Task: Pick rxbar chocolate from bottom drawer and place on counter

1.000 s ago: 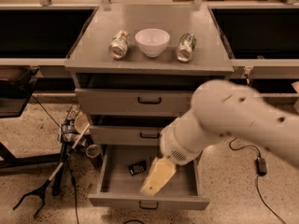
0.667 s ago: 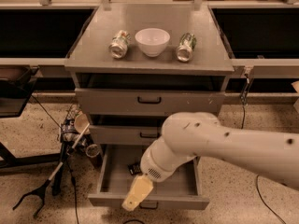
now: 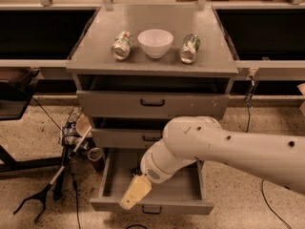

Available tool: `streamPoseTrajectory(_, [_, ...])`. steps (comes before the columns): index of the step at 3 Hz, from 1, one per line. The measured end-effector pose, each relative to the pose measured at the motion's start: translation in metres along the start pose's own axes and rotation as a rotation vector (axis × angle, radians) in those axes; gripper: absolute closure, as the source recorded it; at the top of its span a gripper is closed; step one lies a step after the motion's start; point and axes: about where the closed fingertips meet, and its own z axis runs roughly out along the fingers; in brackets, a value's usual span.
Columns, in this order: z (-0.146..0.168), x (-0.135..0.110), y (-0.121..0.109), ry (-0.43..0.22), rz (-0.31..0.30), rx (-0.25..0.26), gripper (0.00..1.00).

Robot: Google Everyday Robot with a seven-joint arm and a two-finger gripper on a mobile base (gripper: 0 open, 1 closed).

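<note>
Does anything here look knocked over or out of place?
A can and a second can lie on their sides on the counter, flanking the upright bowl. The bottom drawer is pulled open, with the gripper low at its front edge.

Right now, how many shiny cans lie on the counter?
2: one can left of the white bowl, one can right of it. The tool hangs over the open bottom drawer; the arm may hide more.
</note>
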Motion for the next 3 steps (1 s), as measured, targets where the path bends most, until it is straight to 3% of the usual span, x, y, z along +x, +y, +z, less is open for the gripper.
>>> streamPoseTrajectory(1, [0.0,0.003,-0.001,-0.073,0.06,0.007,0.0])
streamPoseTrajectory(2, [0.014,0.001,-0.027,-0.147,0.138,0.073,0.0])
streamPoseTrajectory(3, [0.046,-0.014,-0.072,-0.182,0.207,0.143,0.0])
